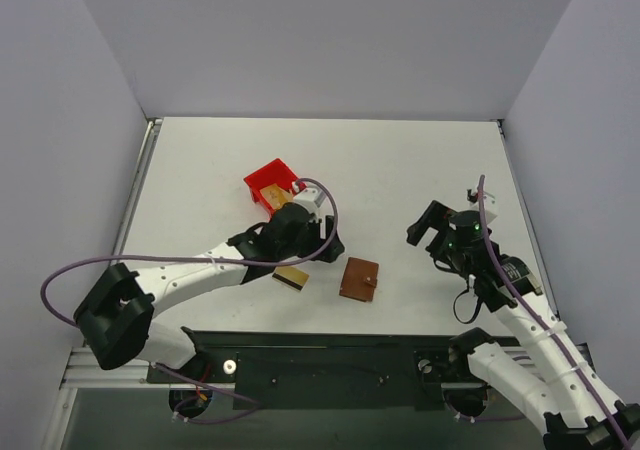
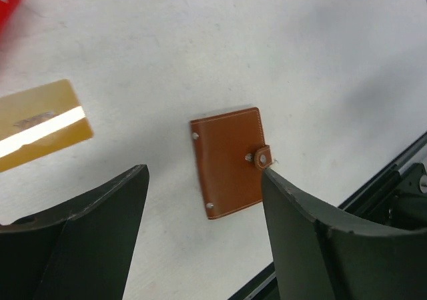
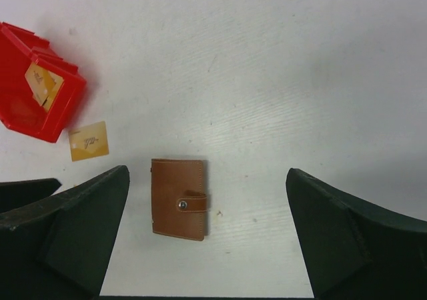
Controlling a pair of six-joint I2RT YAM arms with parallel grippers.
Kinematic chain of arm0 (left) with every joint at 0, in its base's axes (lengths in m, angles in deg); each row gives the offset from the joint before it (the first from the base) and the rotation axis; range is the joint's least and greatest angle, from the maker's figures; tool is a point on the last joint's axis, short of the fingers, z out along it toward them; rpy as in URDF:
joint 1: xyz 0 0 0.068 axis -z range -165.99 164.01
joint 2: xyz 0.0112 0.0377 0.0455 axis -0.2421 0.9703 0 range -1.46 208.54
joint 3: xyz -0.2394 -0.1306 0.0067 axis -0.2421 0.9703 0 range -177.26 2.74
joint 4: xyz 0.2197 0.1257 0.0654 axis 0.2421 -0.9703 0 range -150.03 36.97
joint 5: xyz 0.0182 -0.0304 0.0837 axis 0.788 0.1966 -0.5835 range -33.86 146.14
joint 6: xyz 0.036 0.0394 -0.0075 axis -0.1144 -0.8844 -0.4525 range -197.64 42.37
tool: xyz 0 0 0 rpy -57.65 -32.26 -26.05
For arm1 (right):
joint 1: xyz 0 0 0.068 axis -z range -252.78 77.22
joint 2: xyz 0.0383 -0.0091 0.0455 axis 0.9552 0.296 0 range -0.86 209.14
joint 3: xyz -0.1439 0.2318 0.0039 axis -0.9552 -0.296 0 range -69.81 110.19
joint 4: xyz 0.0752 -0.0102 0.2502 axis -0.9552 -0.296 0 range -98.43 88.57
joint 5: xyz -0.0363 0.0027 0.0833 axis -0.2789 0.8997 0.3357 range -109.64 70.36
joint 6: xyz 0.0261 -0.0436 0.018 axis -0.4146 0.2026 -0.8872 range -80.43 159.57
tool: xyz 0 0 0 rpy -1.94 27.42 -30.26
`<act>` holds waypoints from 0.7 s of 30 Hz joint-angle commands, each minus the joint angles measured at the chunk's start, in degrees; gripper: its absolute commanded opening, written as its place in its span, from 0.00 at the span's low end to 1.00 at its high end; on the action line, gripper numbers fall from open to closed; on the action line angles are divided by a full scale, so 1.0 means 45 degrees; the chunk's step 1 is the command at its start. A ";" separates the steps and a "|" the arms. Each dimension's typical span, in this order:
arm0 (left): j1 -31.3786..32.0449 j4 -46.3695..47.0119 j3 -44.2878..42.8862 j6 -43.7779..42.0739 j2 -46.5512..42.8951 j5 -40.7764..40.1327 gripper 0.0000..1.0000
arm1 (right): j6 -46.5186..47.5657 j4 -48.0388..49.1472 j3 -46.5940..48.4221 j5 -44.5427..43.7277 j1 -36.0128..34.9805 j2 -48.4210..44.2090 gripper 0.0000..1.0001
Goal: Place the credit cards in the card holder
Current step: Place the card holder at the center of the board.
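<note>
Both claws are standing wide apart and gripping nothing. The left gripper (image 1: 322, 242) is hovering over the middle of the table, and the right gripper (image 1: 425, 225) is hanging off to the right, well apart from everything.

The card holder (image 1: 360, 279) is lying flat near the front edge, folded shut with its snap tab fastened. In the left wrist view it is showing between that claw's open fingers. One of the credit cards (image 1: 291, 277) is lying loose on the table just left of the holder, not touching it. Another gold card (image 3: 41, 83) is sitting inside the red bin (image 1: 265, 178) farther back. No card is in the holder yet, so the task is looking barely begun.

Judging from this, the step in hand is getting the holder open. Doing it well is likely meaning one claw pinning the brown cover while the other is catching the tab by its free end and peeling it off the snap. Pulling without pinning is risking dragging the whole holder along. The loose card is lying flush, so lifting it is probably needing a fingertip working under one edge.

The white table (image 1: 420, 160) is looking smooth and matte. Plain pale walls (image 1: 330, 40) are enclosing it on three sides, and a black rail (image 1: 330, 355) is running along the near edge.
</note>
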 commanded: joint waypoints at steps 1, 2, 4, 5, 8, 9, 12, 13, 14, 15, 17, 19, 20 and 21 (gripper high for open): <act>-0.0998 -0.1583 -0.0407 -0.0805 -0.1198 -0.1118 0.79 | 0.0323 0.0168 0.0228 -0.0940 0.0501 0.0199 0.98; -0.1118 -0.1681 -0.0387 -0.0883 -0.1471 -0.1137 0.79 | 0.0441 0.0304 0.0228 -0.1095 0.0521 0.0257 0.98; -0.1489 -0.2013 -0.0406 -0.1118 -0.1842 -0.1468 0.79 | 0.0715 0.0577 0.0189 -0.1369 0.0540 0.0414 0.98; -0.1664 -0.2246 -0.0407 -0.1254 -0.1941 -0.1701 0.79 | 0.0812 0.0676 0.0131 -0.1447 0.0540 0.0550 0.97; -0.1920 -0.2774 -0.0445 -0.1392 -0.2312 -0.2094 0.79 | 0.1145 0.1260 0.0053 -0.1255 0.0521 0.0882 0.95; -0.2017 -0.2892 -0.0484 -0.1373 -0.2372 -0.2326 0.79 | 0.1339 0.1456 -0.0025 -0.1098 0.0521 0.1115 0.94; -0.2174 -0.3438 -0.0563 -0.1236 -0.2606 -0.2660 0.79 | 0.1885 0.2004 0.0033 0.0014 0.0502 0.1896 0.89; -0.2271 -0.3595 -0.0563 -0.1062 -0.2665 -0.2854 0.79 | 0.2023 0.2082 0.0188 0.0481 0.0443 0.2440 0.89; -0.2330 -0.3848 -0.0544 -0.1021 -0.2781 -0.2914 0.79 | 0.2160 0.2102 0.0325 0.0698 0.0327 0.2697 0.87; -0.2407 -0.3947 -0.0427 -0.0885 -0.2860 -0.3031 0.79 | 0.2258 0.2160 0.0597 0.0816 0.0229 0.3376 0.86; -0.2642 -0.4201 -0.0174 -0.0632 -0.3191 -0.3168 0.79 | 0.2453 0.2161 0.1162 0.0566 -0.0414 0.4469 0.82; -0.2838 -0.4436 0.0099 -0.0475 -0.3581 -0.3169 0.79 | 0.2980 0.1987 0.2038 -0.0270 -0.1565 0.5621 0.79; -0.2973 -0.4572 0.0198 -0.0416 -0.3680 -0.3227 0.79 | 0.3349 0.1927 0.2663 -0.0644 -0.2555 0.6441 0.79; -0.3013 -0.4631 0.0392 -0.0377 -0.3797 -0.3266 0.79 | 0.3526 0.1927 0.2921 -0.1363 -0.3010 0.6797 0.79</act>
